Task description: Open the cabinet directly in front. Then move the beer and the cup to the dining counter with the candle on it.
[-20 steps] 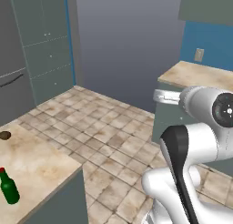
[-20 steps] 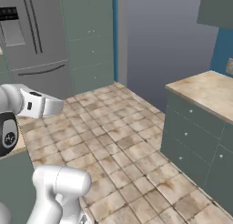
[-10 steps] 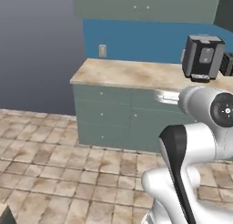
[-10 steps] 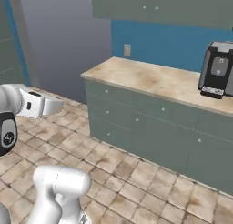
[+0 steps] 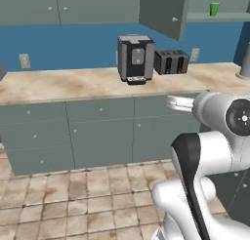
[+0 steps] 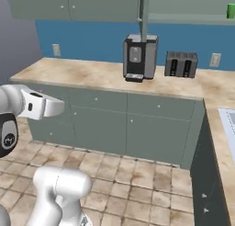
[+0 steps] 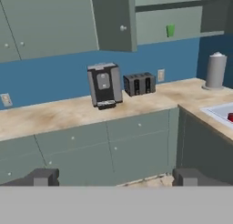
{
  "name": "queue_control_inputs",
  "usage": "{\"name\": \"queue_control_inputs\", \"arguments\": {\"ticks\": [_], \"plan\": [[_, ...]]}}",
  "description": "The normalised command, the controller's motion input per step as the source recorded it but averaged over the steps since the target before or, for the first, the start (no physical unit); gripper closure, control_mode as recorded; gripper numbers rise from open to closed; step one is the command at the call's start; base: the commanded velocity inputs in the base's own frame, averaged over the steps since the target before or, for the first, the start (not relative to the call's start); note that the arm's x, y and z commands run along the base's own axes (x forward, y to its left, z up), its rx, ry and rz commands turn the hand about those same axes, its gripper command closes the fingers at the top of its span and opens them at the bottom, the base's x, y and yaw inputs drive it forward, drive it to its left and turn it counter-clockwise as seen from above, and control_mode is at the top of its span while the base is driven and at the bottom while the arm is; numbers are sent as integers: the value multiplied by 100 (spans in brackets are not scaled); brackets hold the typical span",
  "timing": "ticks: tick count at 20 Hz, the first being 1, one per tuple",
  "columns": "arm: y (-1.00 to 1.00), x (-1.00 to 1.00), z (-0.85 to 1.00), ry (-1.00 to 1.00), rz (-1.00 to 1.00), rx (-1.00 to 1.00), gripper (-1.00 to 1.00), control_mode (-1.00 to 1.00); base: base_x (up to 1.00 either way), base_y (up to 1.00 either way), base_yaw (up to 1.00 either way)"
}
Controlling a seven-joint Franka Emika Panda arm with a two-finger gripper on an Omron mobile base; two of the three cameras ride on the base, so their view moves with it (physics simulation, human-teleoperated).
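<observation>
The cabinet door (image 5: 163, 12) stands swung open over the worktop, its round pale knob (image 7: 123, 28) near the lower edge; from the right base view the door (image 6: 142, 11) shows edge-on. On the open shelf to the door's right sits the small green cup (image 5: 214, 9). My gripper (image 7: 117, 177) is open with nothing between its fingers, held far back from the cabinet and well below the shelf. The beer and the dining counter are out of view.
A black coffee machine (image 5: 135, 58) and a black toaster (image 5: 171, 62) stand on the marble worktop (image 5: 73, 83) under the cabinet. A paper towel roll (image 7: 215, 71) and a sink (image 7: 223, 113) lie to the right. Grey-green drawers (image 5: 97, 131) line the front; tiled floor lies between.
The base has turned, so both base views swept from the fridge and tiled floor, past a counter corner with the bottle, to this worktop. The arm's pose looks unchanged.
</observation>
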Motion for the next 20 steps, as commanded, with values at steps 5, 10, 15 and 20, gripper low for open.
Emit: {"name": "queue_control_inputs", "arguments": {"ticks": [5, 10, 15, 20], "plan": [[0, 0, 0, 0, 0, 0, -100, 100, 38, -41, -1], [0, 0, 0, 0, 0, 0, -100, 100, 94, -44, 0], [0, 0, 0, 0, 0, 0, -100, 100, 100, -40, 0], [0, 0, 0, 0, 0, 0, -100, 100, 22, -91, -9]]}}
